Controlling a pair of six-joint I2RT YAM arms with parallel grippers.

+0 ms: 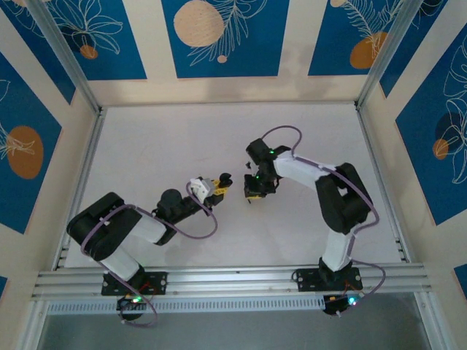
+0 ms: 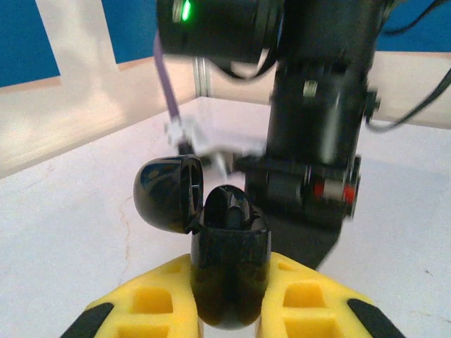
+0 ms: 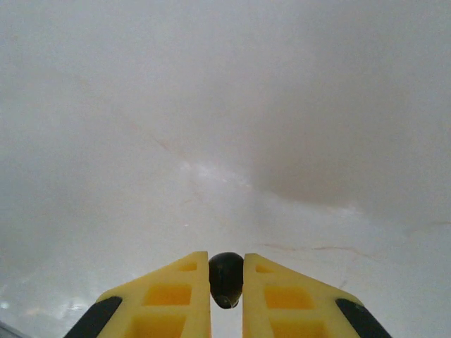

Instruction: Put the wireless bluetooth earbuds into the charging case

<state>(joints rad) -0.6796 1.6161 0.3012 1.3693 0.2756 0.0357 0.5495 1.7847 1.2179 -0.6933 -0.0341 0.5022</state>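
Note:
My left gripper [image 2: 229, 299] is shut on the black charging case [image 2: 229, 264], which stands upright between the yellow fingers [image 2: 141, 303] with its lid [image 2: 169, 191] flipped open to the left. A dark rounded shape sits inside the case's mouth. My right gripper [image 3: 226, 285] is shut on one small black earbud [image 3: 226, 276], pinched between its yellow fingers [image 3: 173, 296] just above the white table. From above, the left gripper [image 1: 217, 185] holds the case [image 1: 225, 179] near the table's middle, and the right gripper [image 1: 254, 192] points down a short way to its right.
The white table [image 1: 182, 138] is ringed by tall walls and an aluminium frame [image 1: 233, 277] at the near edge. In the left wrist view the right arm's black wrist [image 2: 317, 141] looms close behind the case.

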